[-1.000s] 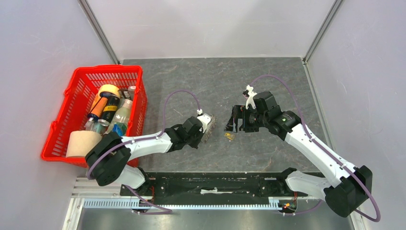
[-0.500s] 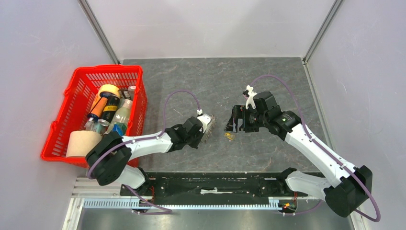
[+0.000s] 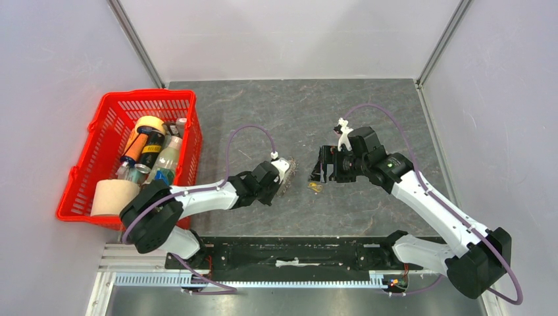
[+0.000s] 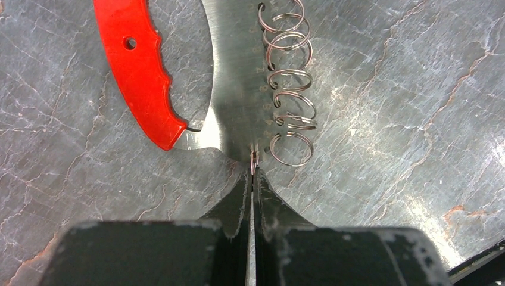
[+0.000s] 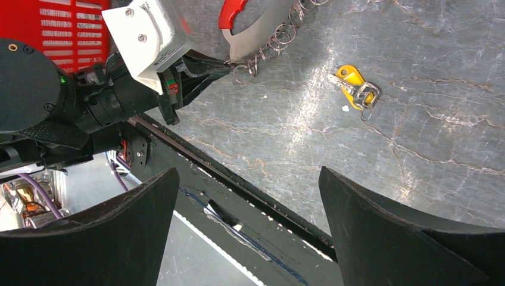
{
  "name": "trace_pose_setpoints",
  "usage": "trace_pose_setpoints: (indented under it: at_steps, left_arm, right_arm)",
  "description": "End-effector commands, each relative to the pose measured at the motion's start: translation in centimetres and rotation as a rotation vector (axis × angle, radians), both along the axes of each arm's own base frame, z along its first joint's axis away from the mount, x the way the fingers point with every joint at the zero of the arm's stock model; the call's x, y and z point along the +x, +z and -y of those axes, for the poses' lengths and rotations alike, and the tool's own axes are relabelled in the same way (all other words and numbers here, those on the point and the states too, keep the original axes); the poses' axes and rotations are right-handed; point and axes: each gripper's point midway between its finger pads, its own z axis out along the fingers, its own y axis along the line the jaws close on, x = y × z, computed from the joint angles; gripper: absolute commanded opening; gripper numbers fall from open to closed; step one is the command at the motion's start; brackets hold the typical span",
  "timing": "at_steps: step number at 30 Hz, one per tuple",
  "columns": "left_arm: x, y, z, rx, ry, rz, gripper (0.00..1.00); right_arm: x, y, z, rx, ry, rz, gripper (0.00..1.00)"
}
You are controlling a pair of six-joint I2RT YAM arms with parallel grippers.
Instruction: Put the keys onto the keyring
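Left fingers (image 4: 237, 199) pinch keyring (image 4: 232, 89); right fingers (image 5: 119, 238) spread near keys (image 5: 352, 83); grey stone table (image 3: 368, 105), white walls (image 3: 289, 33).

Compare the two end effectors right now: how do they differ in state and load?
The left end effector is shut, pinching the keyring by its metal edge; the right end effector is open and empty. The left touches its object; the right hangs clear of the yellow key lying on the table. Both point inward toward the table's middle.

Overhead plus two wrist cameras.
Overhead looks down on the counter (image 3: 368, 112); both wrist views, left closest, share the keyring (image 4: 140, 77).
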Motion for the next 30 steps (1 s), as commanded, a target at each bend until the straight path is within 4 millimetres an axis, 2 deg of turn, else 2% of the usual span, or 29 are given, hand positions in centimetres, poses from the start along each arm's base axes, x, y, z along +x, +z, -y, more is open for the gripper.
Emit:
trace_pose_setpoints:
  at_steps: [1, 11, 19, 25, 30]
  left_arm:
    - [0.4, 1.9, 1.0, -0.062, 0.002, 0.042, 0.02]
    - [-1.0, 5.3, 2.0, -0.192, -0.045, 0.077, 0.02]
    - [-3.0, 8.9, 3.2, -0.324, -0.120, 0.056, 0.02]
    - [-4.6, 12.0, 3.9, -0.416, -0.173, 0.043, 0.02]
    - [-6.3, 15.1, 4.5, -0.499, -0.242, 0.020, 0.02]
  right_arm:
    - [-0.1, 1.2, -0.3, 0.032, 0.014, 0.041, 0.95]
    - [-0.2, 2.6, -0.1, 0.018, 0.043, 0.074, 0.94]
    - [-0.4, 4.7, 0.2, 0.010, 0.085, 0.129, 0.89]
    - [-1.7, 5.9, -0.6, 0.048, 0.169, 0.137, 0.85]
    - [-3.2, 7.9, -1.5, 0.087, 0.255, 0.184, 0.83]
